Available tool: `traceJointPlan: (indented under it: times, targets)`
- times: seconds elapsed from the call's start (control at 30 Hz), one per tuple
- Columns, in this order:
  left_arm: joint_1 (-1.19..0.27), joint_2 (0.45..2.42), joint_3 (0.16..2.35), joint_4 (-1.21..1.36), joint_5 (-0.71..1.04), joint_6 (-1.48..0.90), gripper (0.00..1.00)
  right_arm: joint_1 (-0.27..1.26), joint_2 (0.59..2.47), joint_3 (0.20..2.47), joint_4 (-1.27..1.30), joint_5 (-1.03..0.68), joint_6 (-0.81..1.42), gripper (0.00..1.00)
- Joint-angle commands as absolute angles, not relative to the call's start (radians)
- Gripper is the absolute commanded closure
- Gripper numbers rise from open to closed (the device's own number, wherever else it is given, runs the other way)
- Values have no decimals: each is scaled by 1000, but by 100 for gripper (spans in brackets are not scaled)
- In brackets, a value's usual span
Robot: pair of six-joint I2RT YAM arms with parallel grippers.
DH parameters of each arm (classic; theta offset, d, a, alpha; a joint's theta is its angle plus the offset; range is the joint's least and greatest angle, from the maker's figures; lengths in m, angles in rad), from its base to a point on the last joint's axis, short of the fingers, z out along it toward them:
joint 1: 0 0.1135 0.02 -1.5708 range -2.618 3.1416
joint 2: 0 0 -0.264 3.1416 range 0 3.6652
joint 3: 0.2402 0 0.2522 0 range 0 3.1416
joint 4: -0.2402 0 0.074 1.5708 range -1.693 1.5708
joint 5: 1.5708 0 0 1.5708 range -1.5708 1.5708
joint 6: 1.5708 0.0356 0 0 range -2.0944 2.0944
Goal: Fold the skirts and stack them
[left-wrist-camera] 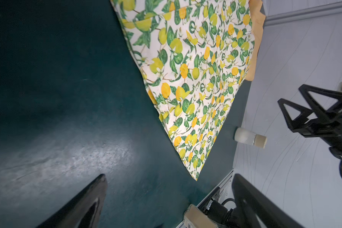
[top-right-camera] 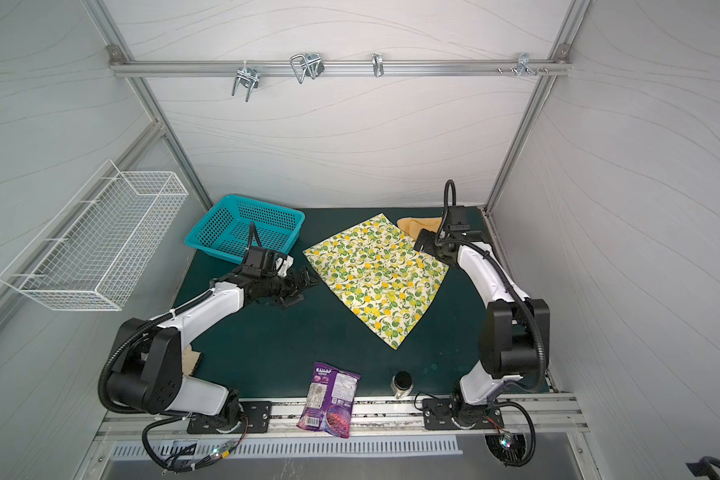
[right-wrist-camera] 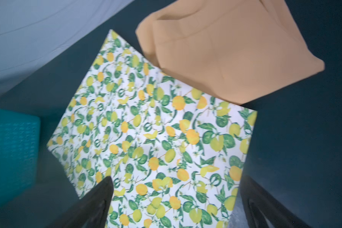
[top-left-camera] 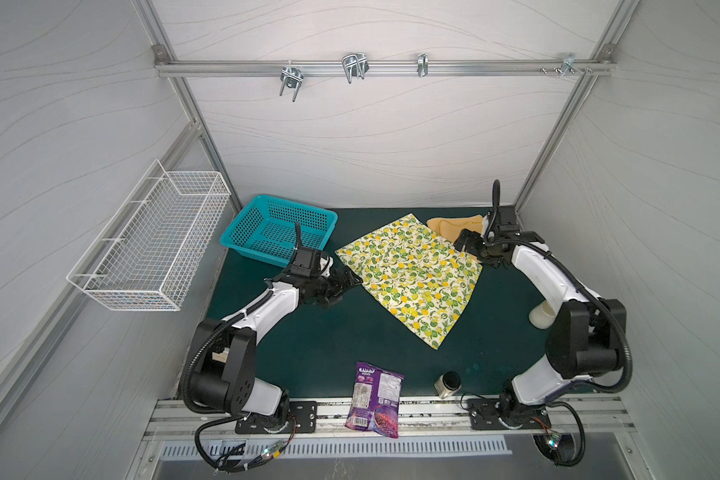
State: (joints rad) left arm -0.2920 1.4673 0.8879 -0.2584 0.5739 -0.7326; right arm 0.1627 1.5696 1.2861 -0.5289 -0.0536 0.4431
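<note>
Even, bright light; right wrist view blurred, glare on mat [left-wrist-camera: 99, 150].

The left arm [top-left-camera: 267, 305] bends at the elbow and stretches forward and inward. Its left gripper [top-left-camera: 348, 289] has its jaws spread wide and holds nothing. The right arm [top-left-camera: 537, 274] reaches farther back, and its right gripper [top-left-camera: 463, 242] points inward, jaws likewise wide apart and empty.

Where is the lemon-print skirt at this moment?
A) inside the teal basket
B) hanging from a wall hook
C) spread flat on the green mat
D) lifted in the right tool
C: the lemon-print skirt lies spread flat on the green mat, beside the teal basket.
</note>
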Motion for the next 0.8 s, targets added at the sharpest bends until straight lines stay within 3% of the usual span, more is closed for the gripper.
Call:
traceJointPlan:
  times: [0.0, 0.4, 0.77]
  targets:
    - [-361, 1517, 1008, -212, 528, -758, 1, 210, 1547, 1226, -500, -68, 423, 1]
    - [-429, 1934, 1196, -4, 608, -911, 1, 281, 1688, 1101, -414, -109, 412, 1]
    - [-422, 2028, 1240, -162, 418, -863, 1, 422, 1747, 961, -301, -86, 446, 1]
